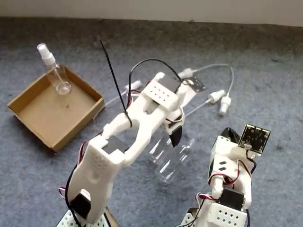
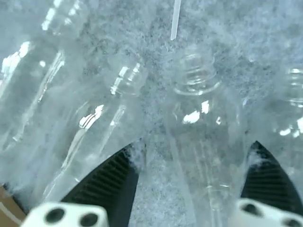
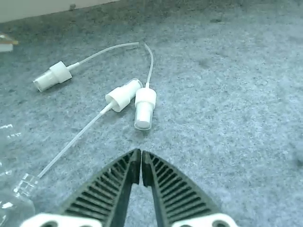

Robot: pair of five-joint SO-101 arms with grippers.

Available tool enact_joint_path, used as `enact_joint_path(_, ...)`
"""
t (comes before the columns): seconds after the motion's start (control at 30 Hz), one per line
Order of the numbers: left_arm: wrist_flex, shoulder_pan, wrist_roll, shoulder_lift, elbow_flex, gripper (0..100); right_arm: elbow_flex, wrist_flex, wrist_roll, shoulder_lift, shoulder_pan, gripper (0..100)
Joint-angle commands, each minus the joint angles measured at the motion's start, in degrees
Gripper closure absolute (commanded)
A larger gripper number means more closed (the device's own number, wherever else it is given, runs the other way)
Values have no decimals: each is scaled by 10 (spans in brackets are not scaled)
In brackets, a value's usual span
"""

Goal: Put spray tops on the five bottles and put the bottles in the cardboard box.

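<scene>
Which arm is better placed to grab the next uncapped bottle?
Left: the left gripper, open, straddles an uncapped bottle; the right gripper is shut, facing loose spray tops.

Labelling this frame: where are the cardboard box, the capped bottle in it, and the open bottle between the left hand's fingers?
cardboard box [image 1: 47, 116], high view, its bare floor.
capped bottle [image 1: 57, 75], high view, its clear body.
open bottle [image 2: 199, 113], left wrist view, its shoulder below the neck.
</scene>
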Motion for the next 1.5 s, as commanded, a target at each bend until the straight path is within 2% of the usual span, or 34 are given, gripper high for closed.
enact_joint_path(0.0, -26, 3, 5, 2, -24, 705, 7, -14, -5, -7, 2, 995)
enact_joint_path(0.37, -24, 3, 4, 29, -28, 871, 7, -13, -5, -7, 2, 995)
enact_joint_path(0.53, -18, 3, 4, 28, -58, 881, 7, -13, -5, -7, 2, 995)
enact_joint_path(0.73, 76, 7, 4, 28, -185, 881, 7, -13, -5, -7, 2, 995)
enact_joint_path(0.9, 87, 3, 4, 25, -253, 881, 7, -13, -5, -7, 2, 995)
enact_joint_path(1.1, 89, 8, 3, -105, -216, 881, 7, -13, -5, -7, 1, 995)
enact_joint_path(1.47, 84, 5, 4, -380, -26, 881, 7, -15, -5, -7, 1, 995)
